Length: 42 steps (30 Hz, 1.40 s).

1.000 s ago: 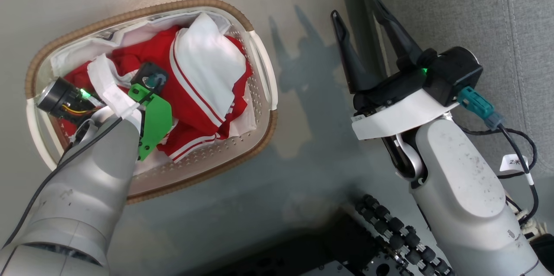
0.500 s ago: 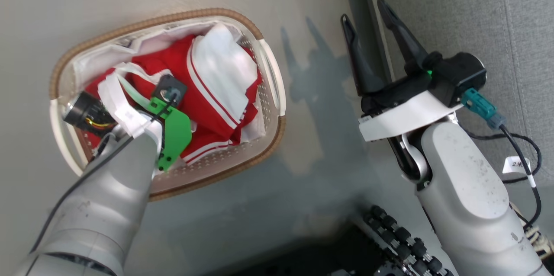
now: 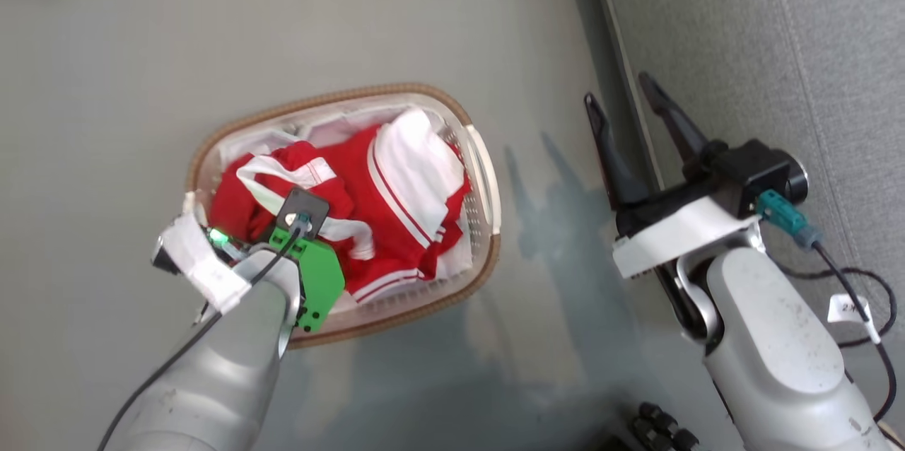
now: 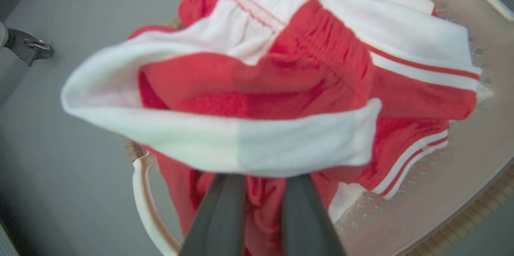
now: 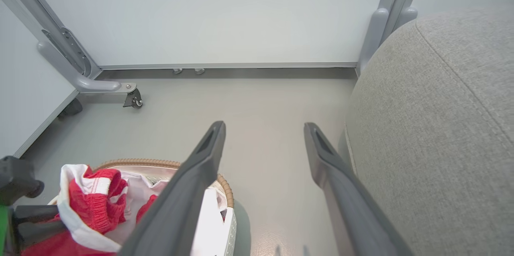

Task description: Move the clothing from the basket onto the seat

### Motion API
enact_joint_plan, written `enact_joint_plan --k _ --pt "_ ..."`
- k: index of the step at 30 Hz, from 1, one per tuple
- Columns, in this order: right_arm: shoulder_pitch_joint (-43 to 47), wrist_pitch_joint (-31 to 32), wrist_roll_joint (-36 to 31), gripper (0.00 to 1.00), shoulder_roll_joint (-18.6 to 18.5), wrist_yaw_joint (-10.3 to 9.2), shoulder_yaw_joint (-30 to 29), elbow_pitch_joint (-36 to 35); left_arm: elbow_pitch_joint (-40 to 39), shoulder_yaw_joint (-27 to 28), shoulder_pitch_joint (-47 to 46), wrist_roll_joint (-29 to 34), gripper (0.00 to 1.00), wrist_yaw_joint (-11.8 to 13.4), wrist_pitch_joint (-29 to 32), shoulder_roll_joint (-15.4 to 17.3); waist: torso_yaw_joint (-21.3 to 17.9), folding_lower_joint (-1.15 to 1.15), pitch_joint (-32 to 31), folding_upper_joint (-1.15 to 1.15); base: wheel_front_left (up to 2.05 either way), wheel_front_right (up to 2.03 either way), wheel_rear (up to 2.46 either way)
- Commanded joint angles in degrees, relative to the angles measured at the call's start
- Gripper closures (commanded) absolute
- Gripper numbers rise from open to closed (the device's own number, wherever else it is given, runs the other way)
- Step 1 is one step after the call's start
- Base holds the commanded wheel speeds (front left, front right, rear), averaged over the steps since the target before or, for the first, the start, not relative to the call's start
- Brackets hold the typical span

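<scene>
Clothing (image 3: 406,221): red-and-white garments heaped inside the basket (image 3: 339,94); in the right wrist view one bunch stands up above the rim, beside the left arm's dark fingers.
Basket: on the floor (image 3: 353,13), to the left of the seat (image 3: 742,48), with a strip of bare floor between them.
Seat: grey cushion at the right edge of the head view. No red fabric lies on the part that shows.
Left hand (image 4: 263,175): clenched on the clothing. Its two fingers stand close together with red fabric pinched between them, and a white band folds across just above their tips. The cloth is gathered up toward the wrist camera and blurred.
Right hand (image 3: 619,88): released, fingers spread wide with nothing between them, poised above the floor just beside the seat's edge.
Done so far: as I judge it, only the grasp — one garment is caught and partly raised, but most of it hangs within the basket's outline.
Left to do: pull that garment clear of the rim, carry it across the floor gap, and let it go on the seat. Then the same for what lies deeper, including the piece with the large white panel and striped trim.
How many pieces: cannot tell, since the folds overlap.
Stage: early — nothing delivered yet.
</scene>
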Motion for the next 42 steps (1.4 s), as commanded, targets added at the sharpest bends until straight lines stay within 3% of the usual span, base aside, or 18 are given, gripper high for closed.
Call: enact_joint_plan --k 1,9,23,33,42 --pt "1.7 -0.1 -0.3 0.00 -0.5 -0.02 -0.2 0.5 -0.5 0.5 1.6 -1.2 1.00 0.3 -1.6 0.0 3.6 0.00 -6.9 0.00 0.00 0.00 0.00" --pt "7.7 -0.1 -0.9 0.00 -1.6 -0.02 -0.9 1.9 -6.8 0.9 6.9 -6.4 1.00 -0.1 -7.2 -0.2 6.0 0.00 -15.9 0.00 0.00 0.00 0.00" --pt "16.9 -0.1 -1.8 0.00 -0.9 -0.02 0.1 4.1 -27.7 3.6 16.1 -12.0 1.00 1.6 -7.6 -0.2 7.6 0.00 -28.5 0.00 0.00 0.00 0.00" --pt "21.4 -0.1 -2.0 0.00 -0.6 -0.02 1.1 4.7 -38.3 5.7 20.6 -15.2 1.00 1.0 -7.5 -0.2 7.7 0.00 -34.5 0.00 0.00 0.00 0.00" --pt "21.1 -0.1 -2.4 0.00 -1.2 -0.02 5.4 3.9 -43.7 3.8 21.7 -18.7 1.00 1.7 -6.7 -0.2 8.8 0.00 -34.8 0.00 0.00 0.00 0.00"
